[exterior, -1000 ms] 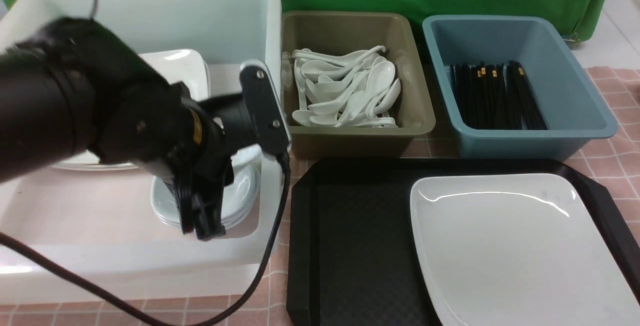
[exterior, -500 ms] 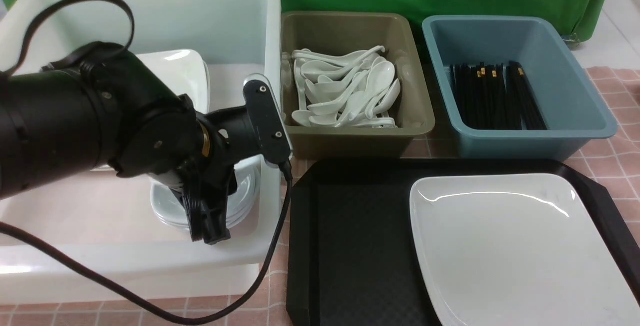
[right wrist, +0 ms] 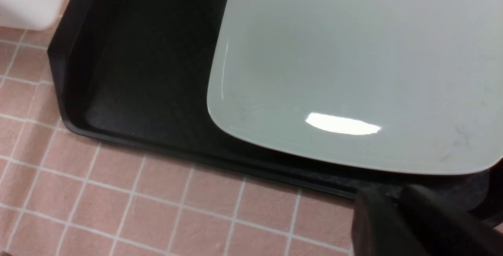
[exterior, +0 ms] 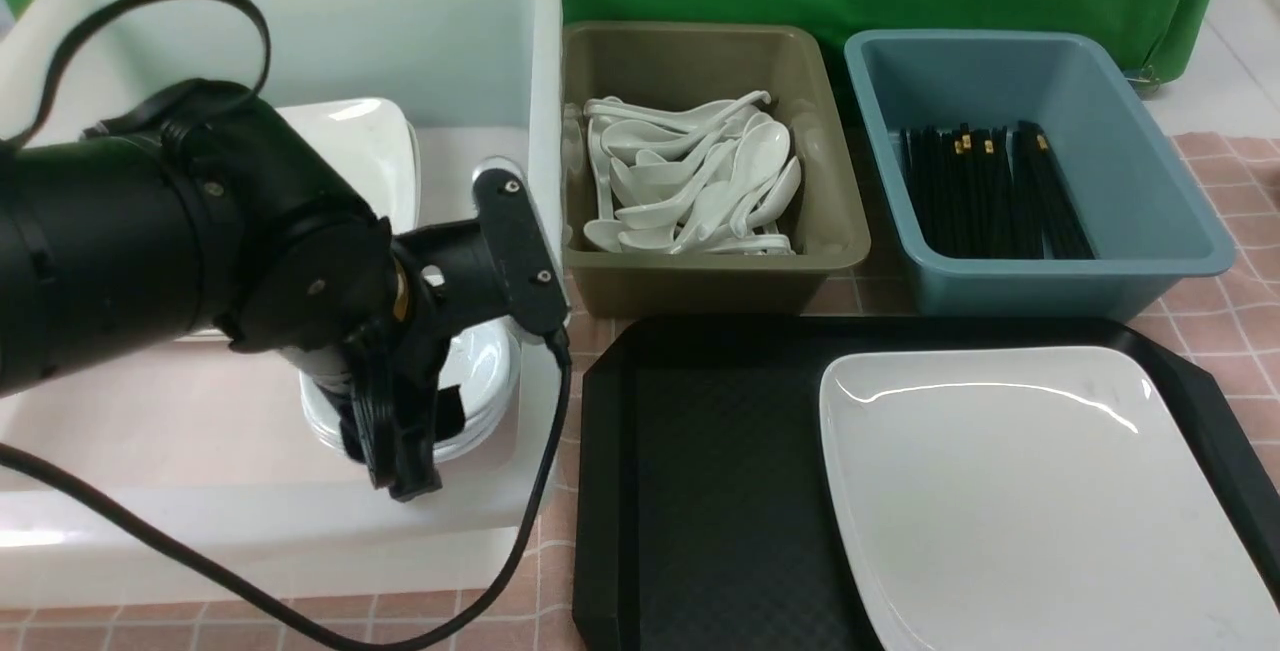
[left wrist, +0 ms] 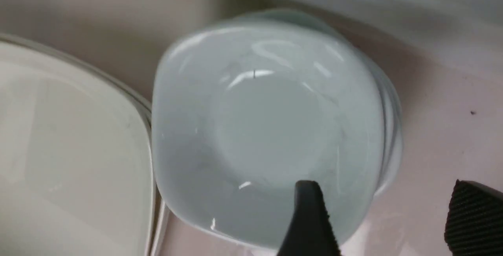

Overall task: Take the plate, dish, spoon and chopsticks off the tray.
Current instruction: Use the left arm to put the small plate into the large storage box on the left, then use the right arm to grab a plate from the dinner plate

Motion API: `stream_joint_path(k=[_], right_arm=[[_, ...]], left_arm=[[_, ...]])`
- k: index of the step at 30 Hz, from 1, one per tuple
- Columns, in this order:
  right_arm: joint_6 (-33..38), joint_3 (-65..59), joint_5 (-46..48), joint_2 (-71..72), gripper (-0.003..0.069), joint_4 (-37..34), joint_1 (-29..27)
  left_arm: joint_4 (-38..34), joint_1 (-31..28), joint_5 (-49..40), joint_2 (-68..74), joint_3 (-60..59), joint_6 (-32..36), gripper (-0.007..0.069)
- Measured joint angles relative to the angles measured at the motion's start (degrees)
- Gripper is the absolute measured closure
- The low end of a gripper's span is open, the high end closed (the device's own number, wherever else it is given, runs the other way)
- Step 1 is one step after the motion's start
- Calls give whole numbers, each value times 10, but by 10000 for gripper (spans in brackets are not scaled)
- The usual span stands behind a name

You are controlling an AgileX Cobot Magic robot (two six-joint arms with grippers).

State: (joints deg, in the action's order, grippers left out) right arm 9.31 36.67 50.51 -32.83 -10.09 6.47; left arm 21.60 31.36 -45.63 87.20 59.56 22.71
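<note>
Left wrist view, Tech A asks: state of the left claw [left wrist: 389, 187]?

Tech B: Spread wide, pinching nothing. One finger [left wrist: 308, 216] hangs over the bowl of the top dish [left wrist: 267, 130]. The other stands outside its rim, over the floor of the bin [left wrist: 432, 91]. The dish rests on a stack of like dishes, just beside a pile of large plates [left wrist: 70, 150].

Tech A: Location of the task items?

Tech B: Front view: the plate [exterior: 1040, 491] lies on the right half of the tray [exterior: 700, 491]. Nothing else shows on the tray. Spoons [exterior: 690, 181] lie in the olive tub [exterior: 700, 281], chopsticks [exterior: 990, 191] in the blue tub [exterior: 1060, 281]. Judgement: only the plate is left to clear.

Tech A: Failure modes?

Tech B: Two.
1. The left claw straddles the dish rim. A sideways exit would likely hook the rim and drag or tip the dish off the stack. A straight lift avoids this.
2. The plate is wide, glossy and shallow, and it lies flat. Its near edge sits close to the tray rim, so a finger has little room to get under it. A pinch on the thin edge alone could slip or let the plate swing down.

Tech A: Hidden or unclear?

Tech B: The right claw [right wrist: 393, 197] is absent from the front view. Its wrist view shows only two dark fingers at the frame corner, close side by side, with nothing between them. Whether they are fully pressed together cannot be told. The front view cuts off the plate's near edge, and the left arm covers part of the stack. The number of dishes in the stack is too blurred to count.
</note>
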Motion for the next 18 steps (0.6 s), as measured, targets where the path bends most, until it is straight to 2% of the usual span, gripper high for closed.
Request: stream_joint_path(k=[3, 5, 8, 10, 11, 12, 14, 18], right_arm=[[0, 0, 5, 0, 516, 0, 0], [0, 0, 14, -1, 536, 0, 0], [0, 0, 45, -14, 618, 0, 0], [0, 1, 65, -30, 629, 4, 0], [-3, 4, 88, -51, 629, 15, 0], [-5, 5, 91, -58, 629, 20, 0], [-19, 14, 108, -96, 629, 48, 0], [-27, 34, 114, -181, 629, 74, 0]], left_arm=[[1, 0, -22, -26, -5, -70, 232], [0, 0, -31, -51, -5, -115, 286], [-25, 0, -69, -101, -3, -162, 439], [-51, 0, -94, -124, 0, -179, 536], [-86, 0, -119, -148, 1, -201, 591], [-91, 0, -122, -151, 1, -204, 591], [-150, -1, -144, -179, 1, -244, 617], [-246, -1, -141, -205, 1, -257, 618]])
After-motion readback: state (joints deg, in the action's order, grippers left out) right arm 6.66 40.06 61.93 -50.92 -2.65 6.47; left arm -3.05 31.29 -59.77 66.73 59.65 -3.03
